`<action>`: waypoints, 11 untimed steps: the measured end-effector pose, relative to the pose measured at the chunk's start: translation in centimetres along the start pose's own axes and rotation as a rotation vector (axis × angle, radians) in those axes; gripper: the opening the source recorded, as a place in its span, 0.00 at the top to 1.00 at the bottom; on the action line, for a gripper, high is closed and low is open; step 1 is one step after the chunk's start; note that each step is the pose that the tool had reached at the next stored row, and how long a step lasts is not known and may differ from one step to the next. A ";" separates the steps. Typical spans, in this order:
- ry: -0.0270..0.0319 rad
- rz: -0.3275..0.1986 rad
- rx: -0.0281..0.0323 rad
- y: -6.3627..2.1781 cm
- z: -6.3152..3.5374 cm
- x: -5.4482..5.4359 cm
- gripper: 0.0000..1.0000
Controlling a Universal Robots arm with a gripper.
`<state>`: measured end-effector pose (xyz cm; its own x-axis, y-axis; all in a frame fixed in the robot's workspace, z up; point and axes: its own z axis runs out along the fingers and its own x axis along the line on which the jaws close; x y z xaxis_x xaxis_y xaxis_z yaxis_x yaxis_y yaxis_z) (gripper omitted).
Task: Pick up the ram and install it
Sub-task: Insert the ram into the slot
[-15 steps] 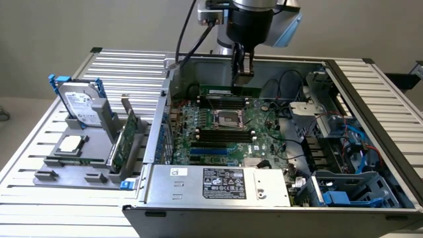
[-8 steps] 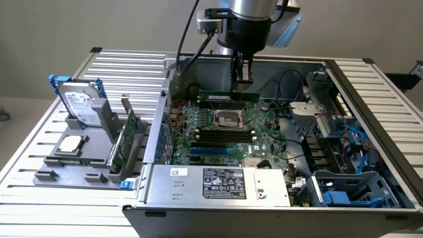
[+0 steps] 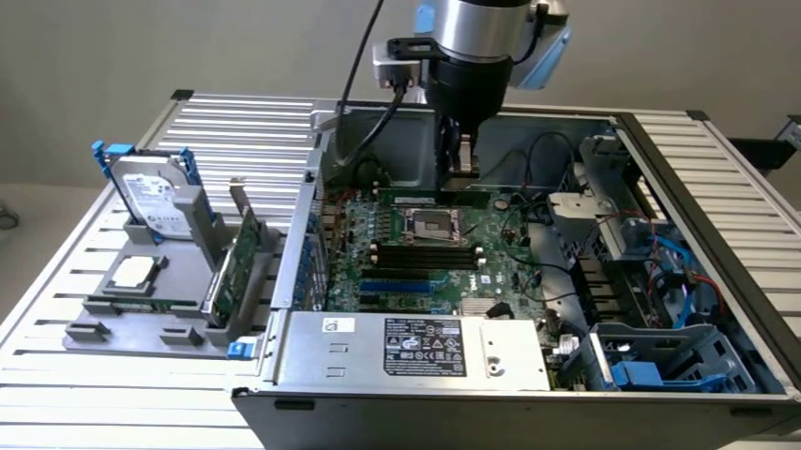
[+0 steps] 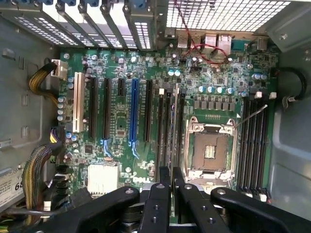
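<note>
The gripper hangs inside an open computer case. Its two black fingers are drawn close together, with a narrow gap between them. In the exterior view they are clenched on the ram, a thin green stick held level just under the fingertips and clear of the board.

In the wrist view the fingertips sit over a bank of black memory slots. These slots run between the empty CPU socket and the long expansion slots, one of them blue. A second bank of memory slots lies on the far side of the socket. All of these sit on the green motherboard.

A silver power supply lies along the near edge of the case.

Outside the case, toward the exterior view's left, a grey holder rests on the slatted metal surface. The holder carries a hard drive with blue rails standing upright. A green expansion card stands on edge near the case wall.
</note>
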<state>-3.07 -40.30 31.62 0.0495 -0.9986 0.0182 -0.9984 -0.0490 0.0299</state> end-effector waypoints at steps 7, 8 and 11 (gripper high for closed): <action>-0.0064 -0.012 0.0006 0.01 1.29 0.9 0.86; -0.0093 -0.012 0.0007 0.01 1.47 0.9 0.86; -0.0187 -0.012 0.0013 -0.07 2.01 1.0 0.86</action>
<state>-3.02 -41.30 29.63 0.0613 -0.9981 -0.0008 -0.9977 -0.0612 0.0288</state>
